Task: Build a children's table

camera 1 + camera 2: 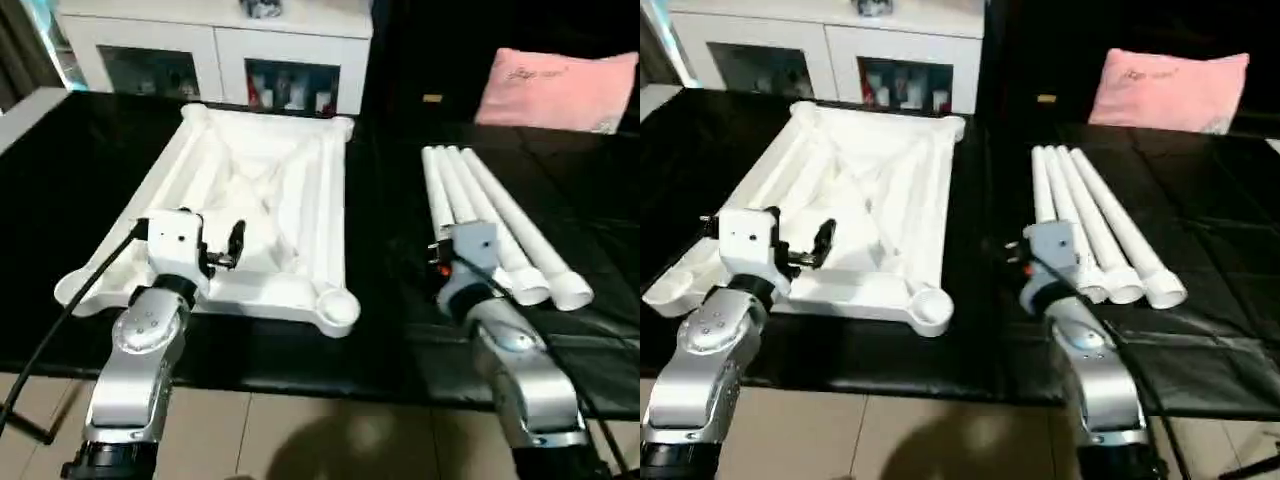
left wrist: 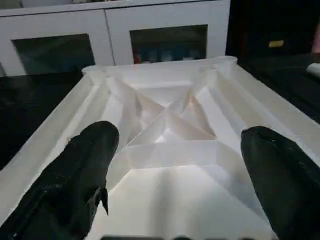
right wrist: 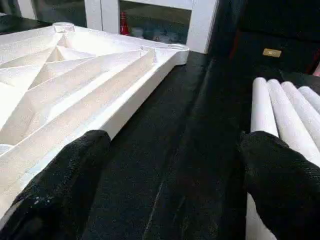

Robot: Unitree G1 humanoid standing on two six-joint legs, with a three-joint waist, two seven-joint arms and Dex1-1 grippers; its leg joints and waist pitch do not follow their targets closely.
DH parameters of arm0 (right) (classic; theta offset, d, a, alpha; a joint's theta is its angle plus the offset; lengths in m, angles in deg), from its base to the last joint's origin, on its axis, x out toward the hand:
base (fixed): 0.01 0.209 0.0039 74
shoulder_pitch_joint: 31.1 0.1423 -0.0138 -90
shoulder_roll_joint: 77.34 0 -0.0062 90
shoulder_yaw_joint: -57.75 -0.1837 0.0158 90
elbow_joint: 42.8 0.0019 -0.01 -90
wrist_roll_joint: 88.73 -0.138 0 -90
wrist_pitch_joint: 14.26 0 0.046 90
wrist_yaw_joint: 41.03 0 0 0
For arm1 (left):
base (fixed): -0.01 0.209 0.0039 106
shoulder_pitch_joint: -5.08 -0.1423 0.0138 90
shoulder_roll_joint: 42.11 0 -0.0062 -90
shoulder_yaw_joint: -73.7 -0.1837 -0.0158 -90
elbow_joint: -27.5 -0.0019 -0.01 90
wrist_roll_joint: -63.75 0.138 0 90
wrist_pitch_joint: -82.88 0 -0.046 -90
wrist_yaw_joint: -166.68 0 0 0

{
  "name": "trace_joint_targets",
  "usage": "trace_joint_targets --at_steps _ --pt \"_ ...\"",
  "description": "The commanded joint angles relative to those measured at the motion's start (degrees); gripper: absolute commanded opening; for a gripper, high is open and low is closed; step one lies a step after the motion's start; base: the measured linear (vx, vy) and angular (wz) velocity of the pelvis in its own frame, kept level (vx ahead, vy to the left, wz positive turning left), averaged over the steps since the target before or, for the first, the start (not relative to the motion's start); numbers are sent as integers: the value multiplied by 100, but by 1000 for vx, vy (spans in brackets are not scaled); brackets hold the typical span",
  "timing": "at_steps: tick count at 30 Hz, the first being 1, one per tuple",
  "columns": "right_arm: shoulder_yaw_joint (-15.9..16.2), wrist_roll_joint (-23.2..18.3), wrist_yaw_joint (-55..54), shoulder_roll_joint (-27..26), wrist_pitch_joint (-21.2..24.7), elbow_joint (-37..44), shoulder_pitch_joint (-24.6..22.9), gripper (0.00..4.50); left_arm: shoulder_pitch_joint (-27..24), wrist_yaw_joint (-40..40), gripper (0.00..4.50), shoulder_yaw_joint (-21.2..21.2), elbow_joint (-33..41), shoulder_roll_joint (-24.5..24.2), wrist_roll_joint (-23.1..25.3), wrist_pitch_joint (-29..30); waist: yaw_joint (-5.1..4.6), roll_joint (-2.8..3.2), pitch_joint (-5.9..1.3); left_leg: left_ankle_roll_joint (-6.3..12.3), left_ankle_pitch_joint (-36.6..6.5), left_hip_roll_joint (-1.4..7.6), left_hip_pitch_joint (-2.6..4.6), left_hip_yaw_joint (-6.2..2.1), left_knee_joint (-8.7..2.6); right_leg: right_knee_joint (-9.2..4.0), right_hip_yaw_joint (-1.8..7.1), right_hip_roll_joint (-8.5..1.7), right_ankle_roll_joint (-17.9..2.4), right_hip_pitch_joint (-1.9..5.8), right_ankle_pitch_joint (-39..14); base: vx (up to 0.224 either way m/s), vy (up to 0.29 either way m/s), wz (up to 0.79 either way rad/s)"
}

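Observation:
The children's table lies in parts on a black surface. Its white top [image 1: 262, 190] rests upside down with the ribbed underside up and a round corner socket [image 1: 338, 306] at the near right. Several white tube legs [image 1: 500, 220] lie side by side to its right. My left gripper [image 2: 180, 140] hovers open over the near end of the top, nothing between its black fingers [image 2: 85, 165]. My right gripper [image 3: 175, 145] stands open over the black strip between the top's edge [image 3: 100, 100] and the legs [image 3: 280, 115], one finger [image 3: 280, 170] close beside the nearest leg.
A white cabinet with glass doors [image 1: 215, 50] stands behind the surface. A pink pillow [image 1: 560, 88] lies at the far right. The black surface's front edge [image 1: 300, 385] meets a tiled floor [image 1: 300, 430]. A black cable [image 1: 60, 320] runs along my left arm.

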Motion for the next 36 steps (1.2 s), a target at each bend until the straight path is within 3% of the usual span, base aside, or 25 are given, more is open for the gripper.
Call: trace_joint_targets --at_steps 1,2,3,4,5,6,8,9,10,11,13,15,19,21,22,23,25,26,28,30,31,33,34,35,36 --pt "-91 -61 -32 55 52 87 57 450 53 -69 441 -22 26 -18 -23 25 -8 73 -343 503 1482 356 27 -65 -385 -221 242 -395 -1388 279 2350 0 0 0" --pt "-151 -130 -42 26 53 97 57 450 73 -83 441 -36 12 -42 -43 36 -25 98 -297 333 779 377 38 -50 -443 -288 241 -419 -1400 259 1810 0 0 0" --pt "-151 -130 -42 26 53 97 57 450 73 -83 441 -36 12 -42 -43 36 -28 90 -284 274 485 386 46 -43 -469 -314 250 -429 -1403 259 1574 0 0 0" --pt "-182 -146 -12 -17 90 112 50 450 89 -96 441 -40 -2 -60 -56 42 -38 193 -292 -277 -174 505 314 210 -402 -445 461 -288 -1260 16 842 0 0 0" --pt "-182 -145 -10 -19 91 113 50 450 89 -97 441 -40 -3 -60 -56 42 -43 65 -240 -632 -555 448 319 291 -414 -441 493 -148 -1171 -11 420 0 0 0" --pt "-180 -132 3 -37 94 129 39 450 95 -105 441 -36 -10 -64 -58 42 19 76 -203 -1059 -1138 372 357 430 -427 -522 557 -13 -911 -109 -396 -46 -5 -34" --pt "-174 -121 5 -49 74 148 30 450 100 -112 441 -31 -15 -67 -61 43 28 45 -211 -1175 -1469 307 408 487 -419 -561 666 147 -515 -197 -944 -57 -4 -59" --pt "-165 -107 -13 -47 67 148 32 450 105 -123 441 -24 -28 -72 -66 34 17 28 -238 -1159 -1343 266 384 516 -392 -556 746 235 -355 -206 -766 -53 -1 -61" --pt "-151 -93 -17 -36 51 145 35 450 107 -127 441 -21 -33 -74 -68 30 89 -95 -228 -826 -1085 237 31 310 -522 -437 653 -23 -393 114 -368 -42 -13 -41" --pt "-128 -72 -25 -18 33 136 43 450 114 -135 441 -14 -43 -77 -69 26 56 41 -304 -562 -616 323 69 267 -523 -403 644 -152 -380 50 274 -42 -13 -41" --pt "-105 -58 -34 -7 20 122 62 450 127 -138 441 4 -58 -78 -76 26 -56 4 -283 -338 -388 313 34 234 -466 -419 649 -179 -599 53 700 0 0 0" --pt "-97 -70 -26 -3 16 115 71 450 131 -138 441 15 -60 -76 -79 28 -64 -1 -249 -304 -728 323 85 241 -476 -476 648 -181 -687 36 83 0 0 0" --pt "-38 -21 4 33 15 112 94 450 130 -104 441 59 -44 -60 -108 54 -65 20 -179 -214 -1893 339 275 251 -602 -629 600 -108 -814 55 -1870 0 0 0" --pt "25 63 30 82 11 120 98 450 129 -96 441 67 -36 -62 -117 64 -70 32 -154 -78 -2193 328 402 272 -648 -690 556 -76 -1003 75 -2121 0 0 0" --pt "25 63 30 82 11 120 98 450 129 -96 441 67 -36 -62 -117 64 -68 24 -153 -3 -2088 306 378 279 -668 -717 567 -91 -1094 156 -2054 0 0 0" --pt "51 99 42 104 8 123 99 450 129 -94 441 69 -33 -63 -120 66 -58 32 -176 58 -1948 310 419 294 -681 -729 571 -105 -1190 191 -1862 0 0 0" --pt "88 136 50 113 -23 122 96 450 129 -90 441 72 -21 -63 -123 74 -43 38 -231 152 -1463 272 351 304 -684 -701 582 -103 -1332 335 -1230 64 17 0" --pt "82 127 47 105 -27 121 96 450 129 -89 441 72 -18 -62 -124 76 -37 45 -232 178 -1382 270 371 315 -675 -695 587 -92 -1386 325 -1046 69 17 1" --pt "2 21 25 25 -47 121 111 450 140 -84 441 76 0 -51 -134 93 -44 55 -252 244 -1105 242 332 319 -657 -655 588 -71 -1542 422 -540 81 20 1" --pt "16 73 22 70 -91 117 125 450 152 -84 441 77 -22 -43 -134 82 -11 54 -343 411 -418 148 269 305 -601 -560 605 -2 -1615 606 561 93 26 1" --pt "16 73 22 70 -91 117 125 450 152 -84 441 77 -22 -43 -134 82 -6 59 -361 460 -264 133 268 297 -595 -529 593 20 -1606 635 843 94 41 3" --pt "35 100 24 96 -126 112 127 450 153 -83 441 75 -23 -43 -135 82 -40 96 -361 720 -1 181 414 268 -614 -424 481 55 -1567 554 1404 98 35 4" --pt "24 67 38 88 -83 106 129 450 156 -80 441 73 -24 -41 -137 81 -47 96 -362 790 54 181 432 267 -608 -409 464 58 -1561 552 1467 104 8 10" --pt "24 75 46 92 -77 100 135 450 158 -75 441 69 -25 -36 -138 80 -72 232 -420 542 48 349 965 411 -608 -296 504 182 -1531 263 1319 104 8 10" --pt "24 75 46 92 -77 100 135 450 158 -75 441 69 -25 -36 -138 80 -131 143 -335 306 80 559 1118 321 -711 -158 391 212 -1403 40 1083 137 1 -3"
